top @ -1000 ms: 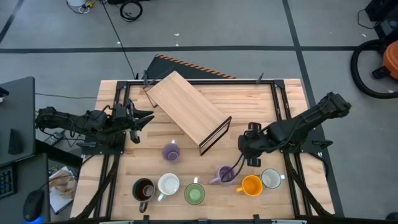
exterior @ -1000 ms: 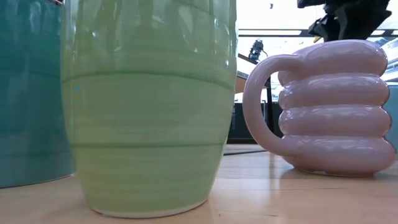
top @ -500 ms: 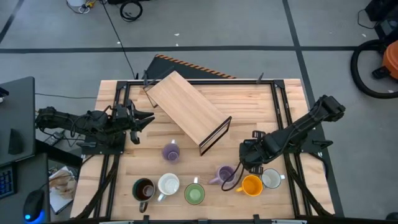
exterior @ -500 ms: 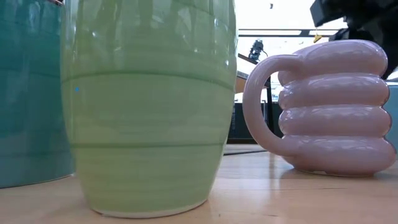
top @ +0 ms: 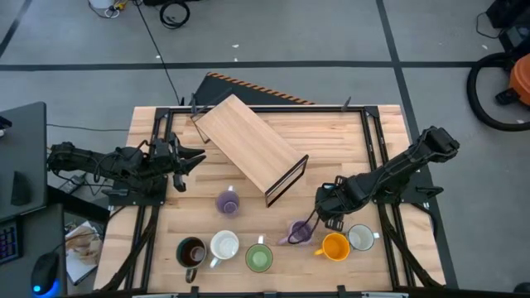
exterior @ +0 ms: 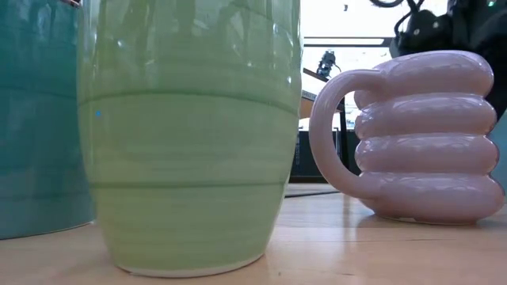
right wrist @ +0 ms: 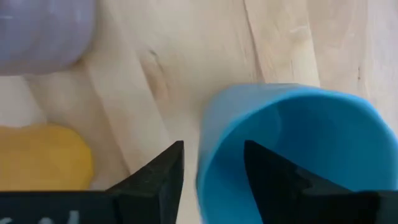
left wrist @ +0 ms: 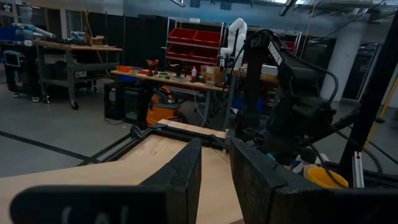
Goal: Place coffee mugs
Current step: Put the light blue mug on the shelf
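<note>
My right gripper [top: 320,218] is over the near right part of the table, just beyond the lilac mug [top: 300,232] and the orange mug [top: 334,247]. In the right wrist view it [right wrist: 214,149] is closing on the blue mug [right wrist: 298,137], which the gripper hides in the high view. Dark brown [top: 190,251], white [top: 224,244] and green [top: 259,258] mugs stand upright along the near edge. Another white mug [top: 361,237] stands at the right, and a second lilac mug [top: 228,201] stands farther in. My left gripper [top: 195,157] waits open at the table's left. My right gripper is closing on the blue mug's rim wall [right wrist: 204,146]. One finger [right wrist: 267,174] is inside the mug and the other finger [right wrist: 163,174] is outside it. The fingers come from above, pointing down. Whether the mug's base is on the table does not show.
A wooden board [top: 252,149] lies slanted across the middle of the table, its dark-framed end [top: 287,180] close to my right arm. Black rails [top: 377,149] run along both sides. In the low view the green mug [exterior: 190,134] and the ribbed lilac mug [exterior: 428,134] stand close together.
My right gripper has moved toward the table's near edge and a little to the left, closing on the lilac and orange mugs. The mugs on the table have stayed where they were.
</note>
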